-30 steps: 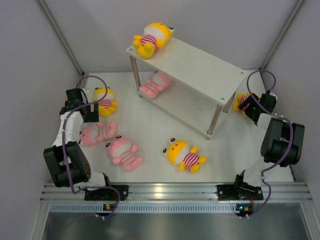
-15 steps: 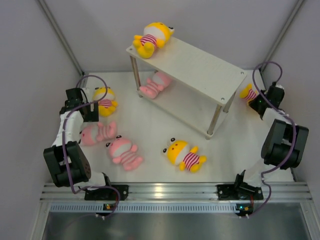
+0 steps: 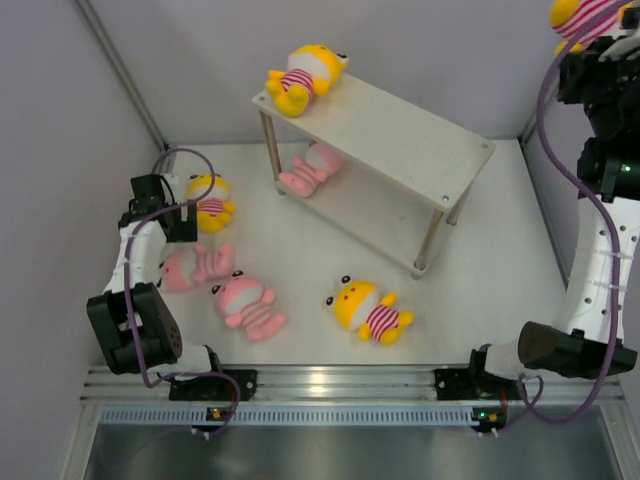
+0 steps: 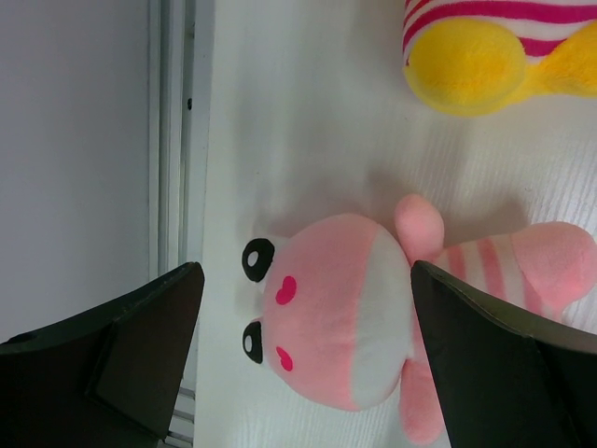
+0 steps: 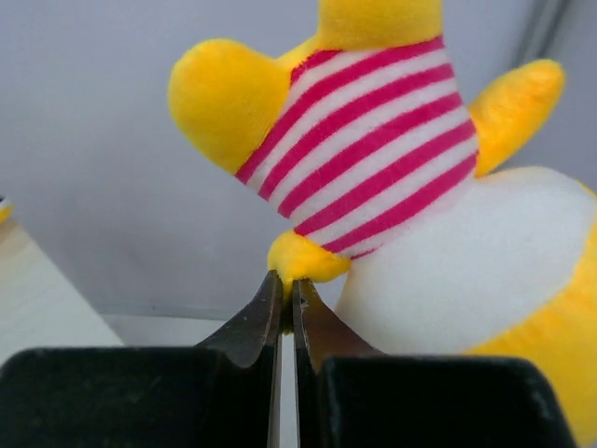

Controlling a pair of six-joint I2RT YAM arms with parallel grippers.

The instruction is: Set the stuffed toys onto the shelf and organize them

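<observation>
The right end effector (image 5: 285,285) has risen high off the counter (image 3: 480,260), pinched shut on a limb of a yellow stuffed toy (image 5: 373,140) now dangling right of the shelf (image 3: 400,120). Another yellow toy (image 3: 305,75) already lies on the top board, whose near end looks free. The left end effector (image 4: 300,280) hangs spread wide over a pink toy (image 4: 326,317); two more pink ones lie loose.

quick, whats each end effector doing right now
Left end effector: open, holding nothing, above a pink stuffed toy.
Right end effector: shut on a yellow stuffed toy.
</observation>
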